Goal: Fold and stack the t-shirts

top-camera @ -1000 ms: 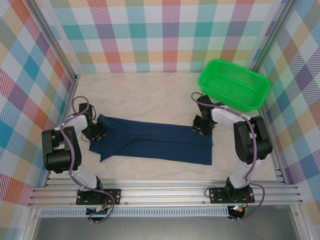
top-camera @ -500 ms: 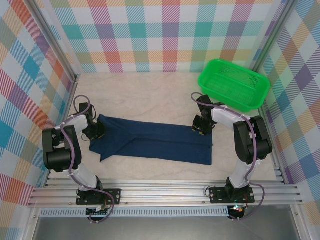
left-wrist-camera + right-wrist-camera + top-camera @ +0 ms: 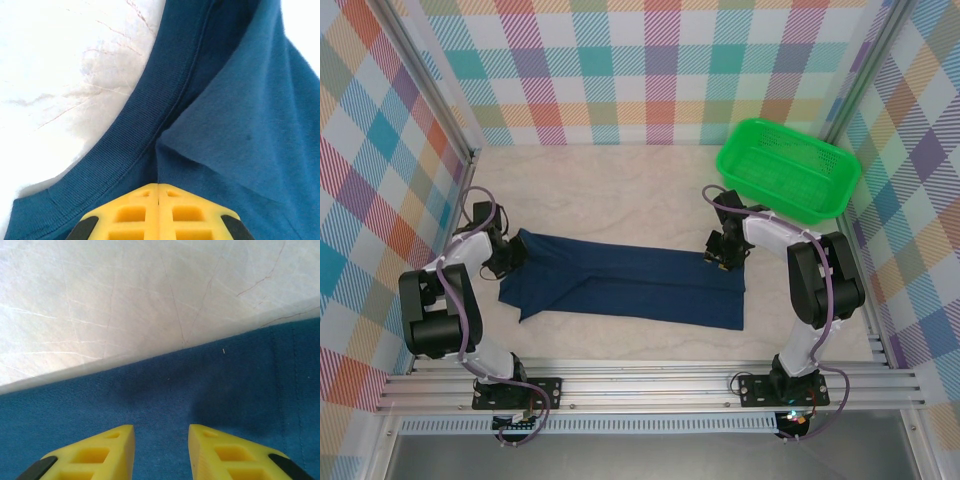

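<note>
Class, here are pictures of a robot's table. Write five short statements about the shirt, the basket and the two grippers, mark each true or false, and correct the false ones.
1. The navy t-shirt lies as a long strip on the table. True.
2. The green basket stands at the far right, apart from the t-shirt. True.
3. The left gripper is open over bare table. False: it is shut, pinching the t-shirt beside the collar.
4. The right gripper is clamped tight. False: its jaws stand apart, with the t-shirt's cloth showing between them near its edge.
5. The two grippers are at opposite ends of the t-shirt. True.
</note>
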Controlling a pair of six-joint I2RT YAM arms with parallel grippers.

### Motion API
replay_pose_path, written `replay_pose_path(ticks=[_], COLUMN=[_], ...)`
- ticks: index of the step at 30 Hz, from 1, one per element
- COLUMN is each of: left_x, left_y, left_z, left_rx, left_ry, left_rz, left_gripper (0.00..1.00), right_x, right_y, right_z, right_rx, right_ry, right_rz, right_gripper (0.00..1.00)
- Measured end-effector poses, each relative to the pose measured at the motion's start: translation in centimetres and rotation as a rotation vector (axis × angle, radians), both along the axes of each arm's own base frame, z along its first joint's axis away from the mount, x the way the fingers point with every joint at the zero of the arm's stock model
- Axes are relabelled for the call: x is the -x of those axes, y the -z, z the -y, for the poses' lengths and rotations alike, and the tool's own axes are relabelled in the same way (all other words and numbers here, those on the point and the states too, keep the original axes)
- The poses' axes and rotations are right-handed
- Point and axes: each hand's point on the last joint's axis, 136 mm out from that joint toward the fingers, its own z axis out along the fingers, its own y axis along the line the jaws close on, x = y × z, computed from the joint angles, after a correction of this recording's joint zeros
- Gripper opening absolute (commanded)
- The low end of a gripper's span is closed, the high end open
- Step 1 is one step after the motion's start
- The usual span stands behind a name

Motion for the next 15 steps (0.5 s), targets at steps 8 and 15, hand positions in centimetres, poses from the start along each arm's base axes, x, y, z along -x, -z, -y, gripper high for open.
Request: replay_pose_path(ticks=[8, 15], left_x=[-0.1, -1.1], left_y=[-0.3, -1.6], left_z=[0.1, 0.2], left_rx=[0.001, 0.004], left_ry=[-0.001, -0.012], left_rz=[0.007, 0.030], left_gripper=[0.00, 0.00], right_x=[0.3, 0.7], right_y=[0.2, 1.0], right_z=[0.1, 0.2], right_rx=[0.003, 0.011], right_ry=[0.000, -0.001], right_rz=[-0.008, -0.031], right_gripper=[0.32, 0.32])
